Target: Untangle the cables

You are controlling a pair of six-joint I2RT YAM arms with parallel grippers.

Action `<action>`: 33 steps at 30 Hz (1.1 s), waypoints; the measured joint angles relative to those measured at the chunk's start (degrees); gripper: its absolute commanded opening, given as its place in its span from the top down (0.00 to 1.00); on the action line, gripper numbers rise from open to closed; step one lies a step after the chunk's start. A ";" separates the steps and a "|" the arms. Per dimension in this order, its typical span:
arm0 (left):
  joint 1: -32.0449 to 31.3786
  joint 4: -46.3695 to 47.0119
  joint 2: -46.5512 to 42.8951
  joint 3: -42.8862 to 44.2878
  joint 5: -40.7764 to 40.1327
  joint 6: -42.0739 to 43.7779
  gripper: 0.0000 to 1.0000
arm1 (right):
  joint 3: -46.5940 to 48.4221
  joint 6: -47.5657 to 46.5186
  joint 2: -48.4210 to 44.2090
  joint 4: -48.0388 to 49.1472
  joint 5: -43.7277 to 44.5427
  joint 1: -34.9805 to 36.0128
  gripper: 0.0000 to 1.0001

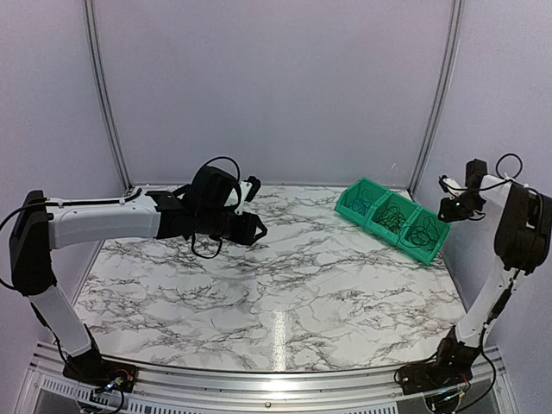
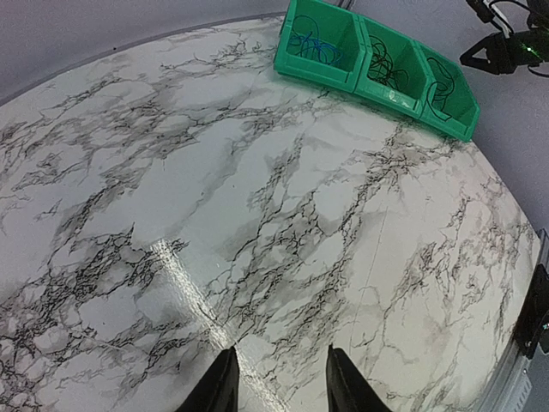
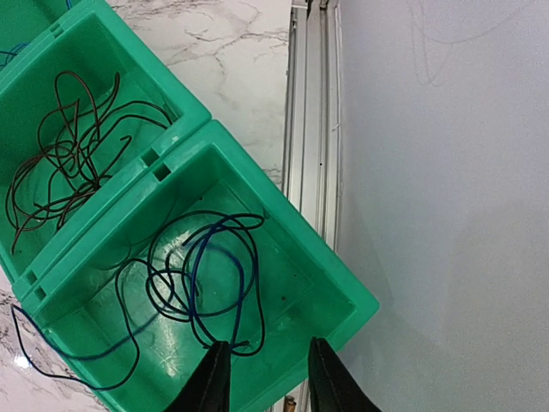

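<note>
a: where are the cables point(image 3: 193, 275) at this point?

b: all in the green bins at the far right of the worktop point(image 2: 257, 189). the wad nearest to hand is a loose knot of black and blue wire on the floor of the end bin point(image 3: 296, 227). one strand trails over its rim towards the marble.

a: and the right pincer point(image 3: 262, 365)?

b: it hangs over the edge of that same bin, fingers apart, nothing between them. the left pincer point(image 2: 279, 369) is well away over bare worktop, also apart and empty.

a: so how should the pick go?

b: i'd call it a reach into the bin. come down where several loops cross and pile up, not on one flat strand, since wire this thin can slip between the fingers. then lift slowly. the trailing strand may snag on the rim and drag the bin along.

a: what about the other bins?

b: the middle bin point(image 3: 159, 64) holds dark, brownish-black loops, lying apart from the first wad. the third bin point(image 2: 317, 75) holds mostly blue wire, too small to make out strand by strand.
</note>
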 measured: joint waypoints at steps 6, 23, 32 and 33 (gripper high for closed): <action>0.00 0.00 0.11 0.00 -0.11 0.22 0.63 | -3.74 0.04 -6.99 -0.31 0.00 0.00 0.63; 9.51 -0.20 -7.04 -0.81 -9.66 1.51 0.54 | -21.03 -3.13 -36.46 2.84 -22.88 -0.02 0.03; 11.26 2.47 -16.02 -3.26 -18.60 4.57 0.44 | -20.35 4.61 -51.65 10.56 -22.86 -0.02 0.02; 11.54 2.80 -16.22 -3.67 -19.19 4.68 0.43 | -19.52 5.68 -52.33 10.86 -22.77 -0.02 0.01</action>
